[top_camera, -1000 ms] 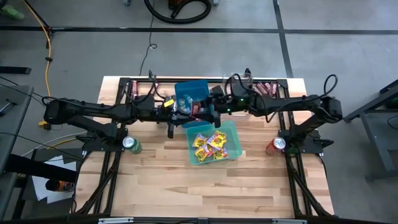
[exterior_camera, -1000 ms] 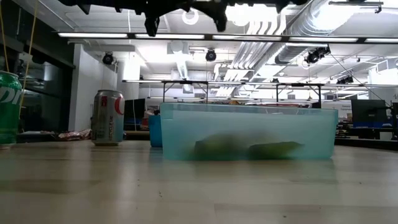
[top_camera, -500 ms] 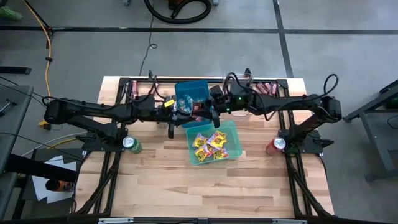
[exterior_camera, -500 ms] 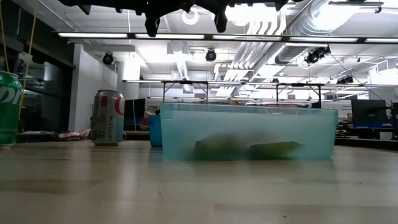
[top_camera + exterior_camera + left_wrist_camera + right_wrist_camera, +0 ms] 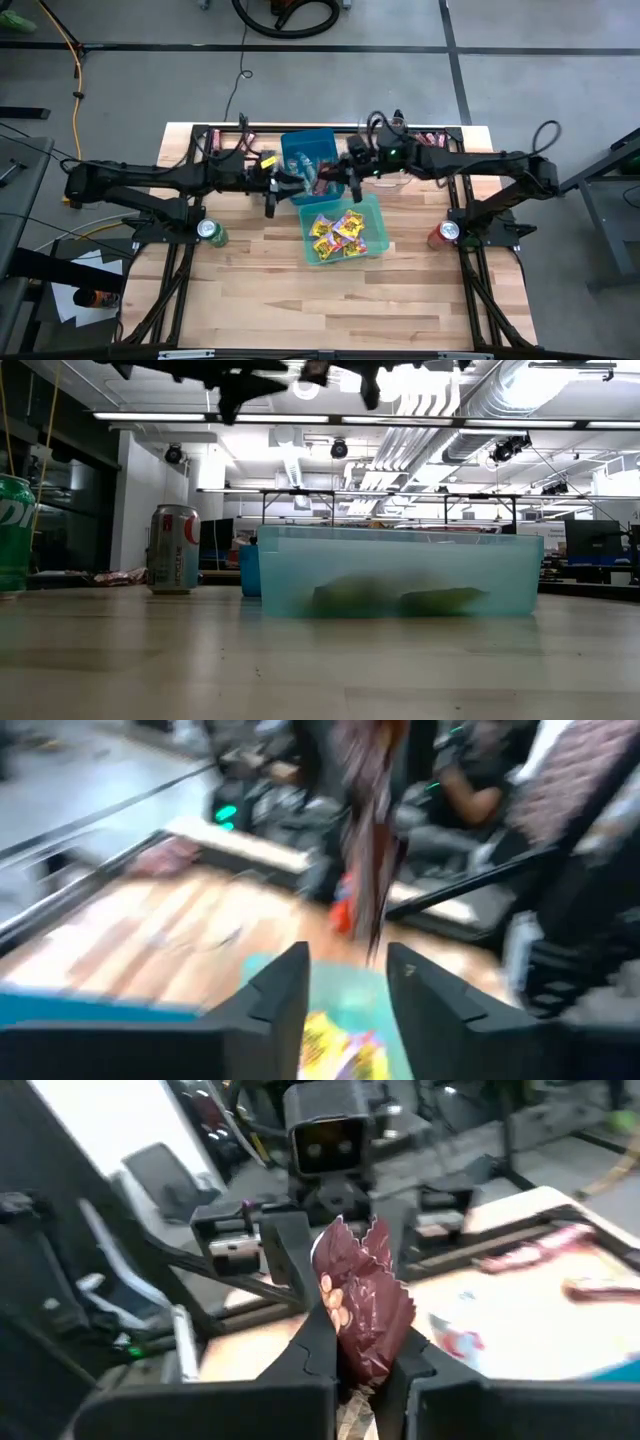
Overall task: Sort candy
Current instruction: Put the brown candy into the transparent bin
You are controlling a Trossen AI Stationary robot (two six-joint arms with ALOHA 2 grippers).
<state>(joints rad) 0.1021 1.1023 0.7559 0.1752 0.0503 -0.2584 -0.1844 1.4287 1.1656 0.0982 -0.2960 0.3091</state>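
We note a dark maroon wrapper (image 5: 362,1302) pinched upright between the fingers of the right gripper (image 5: 358,1365); the jaws are closed down on its lower end, and its crumpled top stands free above the fingertips. In the left wrist view the same wrapper (image 5: 368,825) hangs as a long dark red streak in front of the left gripper (image 5: 348,982), just beyond its two dark fingers and not touching them. Those fingers stand apart with a clear gap between them, and we see nothing held there.

From above, the right gripper (image 5: 352,178) and the left gripper (image 5: 283,188) face each other over the middle of the far half of the table (image 5: 260,290), close together but apart. They are level with the near edge of the blue bin (image 5: 308,150) and just beyond the far edge of the teal bin (image 5: 372,242). The wrapper itself shows as a small maroon shape in this view.

The rest of the candy lies in several places. Yellow packets with pink print (image 5: 338,232) sit piled in the teal bin, and a few of them show at the bottom of the left wrist view (image 5: 340,1045). More maroon wrappers (image 5: 432,142) lie loose along the far edge of the table on the right side.

In the low view the teal bin (image 5: 400,575) stands on the table with blurred shapes inside. A silver can (image 5: 174,549) and a green can (image 5: 15,533) stand to its left.
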